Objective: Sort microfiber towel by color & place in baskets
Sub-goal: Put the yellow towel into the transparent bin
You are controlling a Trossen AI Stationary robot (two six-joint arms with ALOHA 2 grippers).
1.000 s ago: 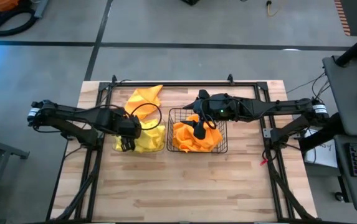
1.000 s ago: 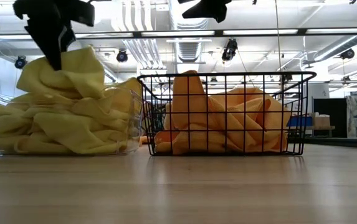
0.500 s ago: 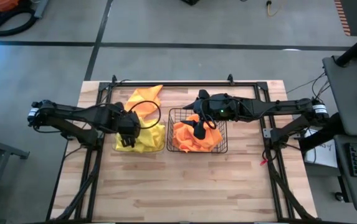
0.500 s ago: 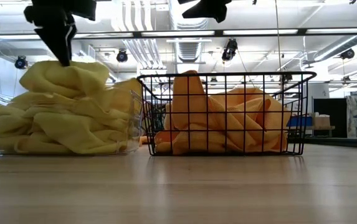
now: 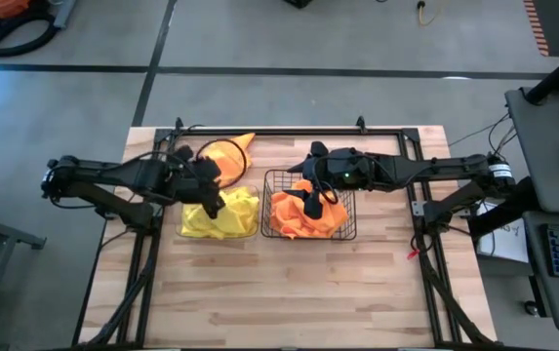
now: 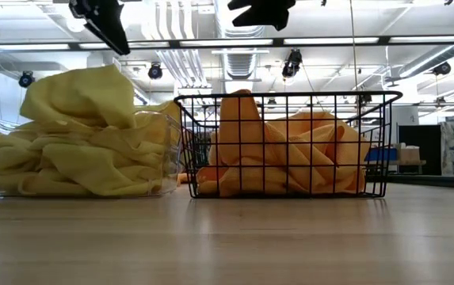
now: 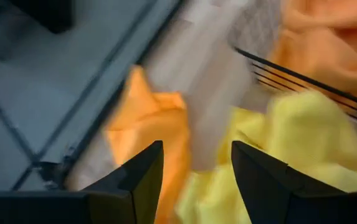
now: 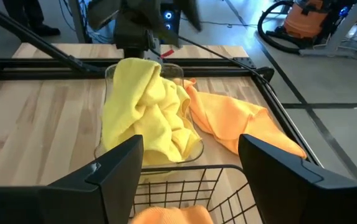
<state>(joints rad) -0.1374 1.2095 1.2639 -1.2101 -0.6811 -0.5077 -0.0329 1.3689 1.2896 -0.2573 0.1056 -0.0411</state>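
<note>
With both empty grippers open, the left gripper (image 5: 211, 183) reaches over the clear plastic basket (image 5: 219, 214) of yellow microfiber towels toward the lone orange towel (image 5: 228, 156) behind it; a shallow pinch could snag yellow cloth while the right gripper (image 5: 312, 207) hovers above the black wire basket (image 5: 311, 216).

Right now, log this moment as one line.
left gripper: open, empty, above orange towel | right gripper: open, over wire basket | yellow towels: in clear bin
</note>
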